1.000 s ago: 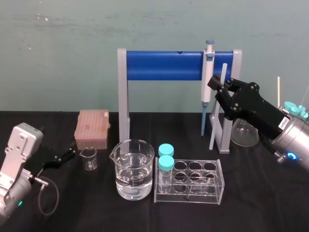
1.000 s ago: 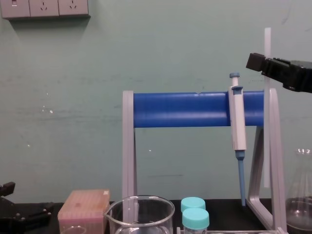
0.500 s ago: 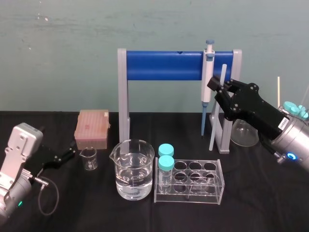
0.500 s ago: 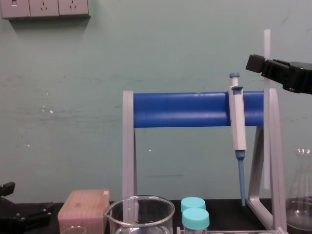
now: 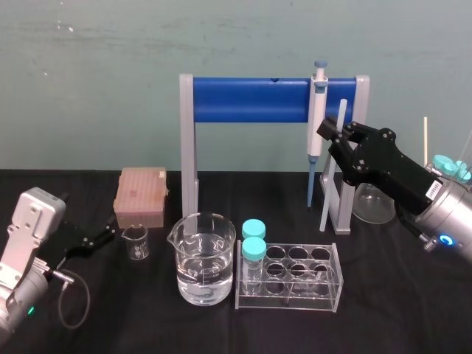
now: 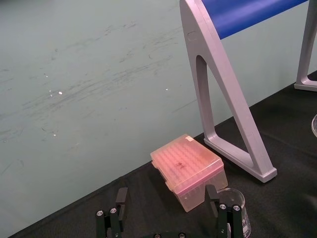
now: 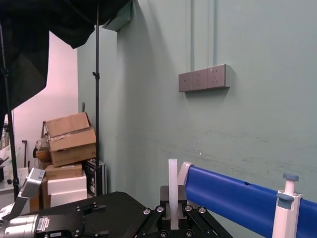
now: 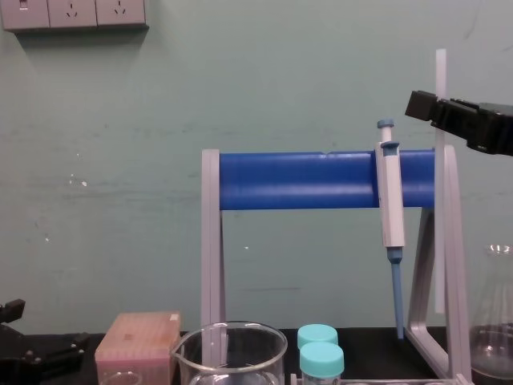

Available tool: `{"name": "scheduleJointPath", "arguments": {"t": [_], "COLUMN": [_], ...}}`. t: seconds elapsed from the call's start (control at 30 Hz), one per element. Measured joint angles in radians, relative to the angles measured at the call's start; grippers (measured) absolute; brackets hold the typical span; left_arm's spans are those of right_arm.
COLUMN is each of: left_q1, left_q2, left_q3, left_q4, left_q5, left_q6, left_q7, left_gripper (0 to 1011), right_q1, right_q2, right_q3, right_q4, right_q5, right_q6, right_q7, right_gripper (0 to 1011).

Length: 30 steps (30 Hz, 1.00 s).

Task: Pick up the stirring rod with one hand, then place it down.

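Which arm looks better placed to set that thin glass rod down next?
The right. The right gripper is clamped on the stirring rod, upright beside the blue stand. The left gripper sits open, far off by the pink box.

Head high, chest low and seemingly nearer, both toward blue rack (image 5: pixel 251 101).

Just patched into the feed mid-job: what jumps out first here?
The right tool, up at the blue rack's right end, is shut on the stirring rod, holding it upright beside the hanging pipette. A water-filled beaker stands front and centre; the left tool lies open at the table's left, by the pink box.
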Motion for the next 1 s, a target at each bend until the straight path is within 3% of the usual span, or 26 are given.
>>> {"name": "scheduleJointPath", "arguments": {"t": [0.8,1.0], "left_q1": [0.000,0.000], "left_q2": [0.000,0.000], "left_q3": [0.000,0.000], "left_q4": [0.000,0.000], "left_q5": [0.000,0.000], "left_q6": [0.000,0.000], "left_q7": [0.000,0.000], "left_gripper": [1000,1000], "right_q1": [-0.001,-0.005], "right_q2": [0.001,-0.001], "right_q3": [-0.009,-0.030], "right_q4": [0.000,0.024], "right_q5": [-0.005,-0.035], "right_q6": [-0.001,-0.030], "right_q7": [0.001,0.022], "right_gripper": [71,71]}}
